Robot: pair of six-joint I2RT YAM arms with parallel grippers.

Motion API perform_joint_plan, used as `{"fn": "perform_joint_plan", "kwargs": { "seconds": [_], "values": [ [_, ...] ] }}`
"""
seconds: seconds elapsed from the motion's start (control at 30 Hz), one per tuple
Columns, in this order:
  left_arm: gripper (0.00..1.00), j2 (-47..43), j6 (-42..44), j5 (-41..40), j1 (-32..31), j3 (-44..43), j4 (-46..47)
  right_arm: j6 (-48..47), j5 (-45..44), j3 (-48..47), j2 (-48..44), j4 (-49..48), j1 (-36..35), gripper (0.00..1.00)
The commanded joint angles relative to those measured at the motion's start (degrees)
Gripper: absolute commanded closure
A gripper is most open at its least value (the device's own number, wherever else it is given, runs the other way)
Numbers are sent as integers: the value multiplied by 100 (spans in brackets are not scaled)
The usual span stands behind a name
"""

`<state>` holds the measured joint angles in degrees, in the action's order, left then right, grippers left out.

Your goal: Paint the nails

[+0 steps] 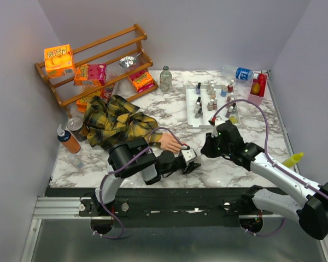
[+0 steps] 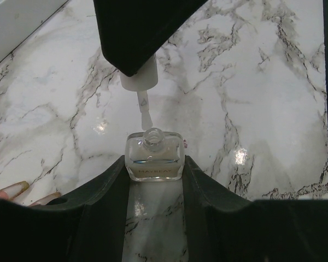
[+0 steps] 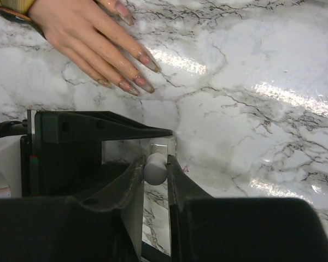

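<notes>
Left pincer (image 2: 154, 161) clamping open clear polish bottle (image 2: 154, 168), right pincer (image 3: 154, 163) gripping white brush cap (image 3: 154, 170), bristles (image 2: 145, 112) at its mouth

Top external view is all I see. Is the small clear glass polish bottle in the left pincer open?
Observer: Yes. Left wrist shows the small clear square glass bottle uncapped, clamped in the left pincer.
Operator: Where is the brush?
Observer: The white-capped brush hangs just above the bottle's neck, its cap held in the right pincer.
Operator: And the nails?
Observer: Right wrist shows the peach mannequin hand with several nails tinted pink.
</notes>
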<state>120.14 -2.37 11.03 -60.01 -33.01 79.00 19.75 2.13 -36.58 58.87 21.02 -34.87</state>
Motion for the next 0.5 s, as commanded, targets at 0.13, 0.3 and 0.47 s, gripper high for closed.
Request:
{"fn": "perform_joint_plan", "kwargs": {
  "seconds": [0.13,0.3,0.47],
  "values": [
    [60,186,61,154,-2,-21,590,-94,182,-148,-7,-98,-28,99],
    [61,194,61,163,-2,-21,590,-94,182,-122,45,-89,-28,99],
    [61,194,61,163,-2,-21,581,-103,209,-113,98,-98,-28,99]
  ]
}}
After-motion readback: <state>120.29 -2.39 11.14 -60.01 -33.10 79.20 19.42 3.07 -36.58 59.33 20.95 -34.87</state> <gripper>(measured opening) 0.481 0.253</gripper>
